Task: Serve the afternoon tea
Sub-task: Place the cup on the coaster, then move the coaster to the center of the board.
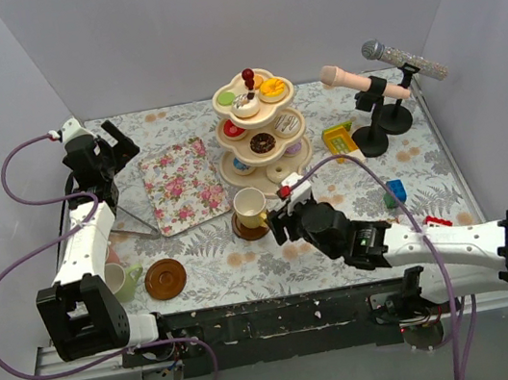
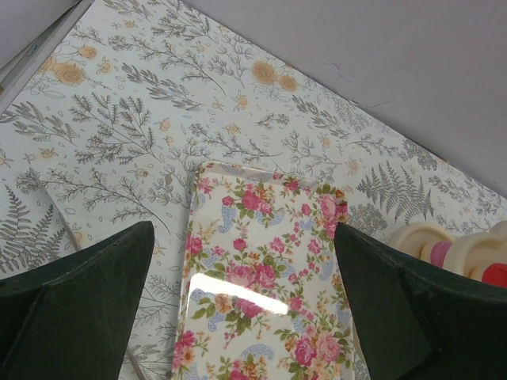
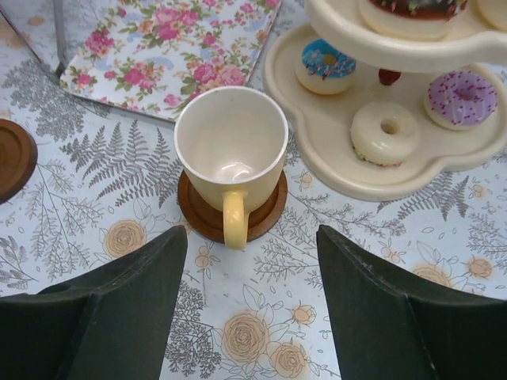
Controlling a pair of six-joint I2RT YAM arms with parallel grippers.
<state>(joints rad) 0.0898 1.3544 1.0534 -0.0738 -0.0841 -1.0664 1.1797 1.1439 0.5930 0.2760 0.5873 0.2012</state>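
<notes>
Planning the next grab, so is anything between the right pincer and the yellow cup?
Nothing visible does. Only bare tablecloth lies between the open right pincer and the yellow cup on its saucer; the tiered stand sits beside it.

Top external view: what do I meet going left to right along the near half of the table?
green cup → bare brown saucer → yellow cup → right gripper → blue block
</notes>
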